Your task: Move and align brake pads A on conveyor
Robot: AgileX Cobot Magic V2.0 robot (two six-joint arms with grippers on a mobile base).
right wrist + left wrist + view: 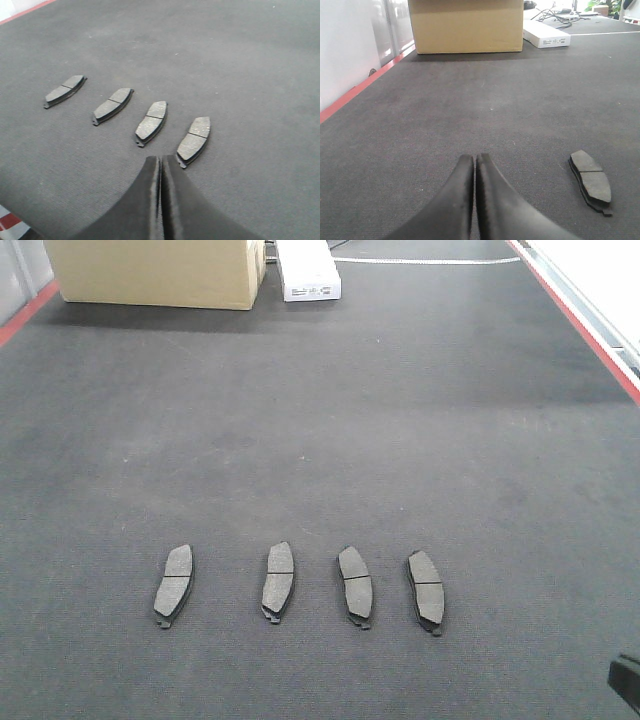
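**Four pads in a row, both grippers empty**

Closed on nothing, the right gripper (160,162) hangs high up, well to the right of the four brake pads (194,140), which lie side by side on the conveyor (320,440). Likewise pressed together and empty, the left gripper (475,160) sits beside one pad (590,181), well apart.

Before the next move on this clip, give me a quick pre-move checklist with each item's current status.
1. All four brake pads on the conveyor: ok; leftmost pad, second pad, third pad, rightmost pad.
2. Pads in one row, none touching: ok.
3. Pads parallel: not ok; the left two lean opposite to the right two.
4. Left pincer shut, empty: ok.
5. Right pincer shut, empty: ok.
6. Cardboard box far from pads: ok.
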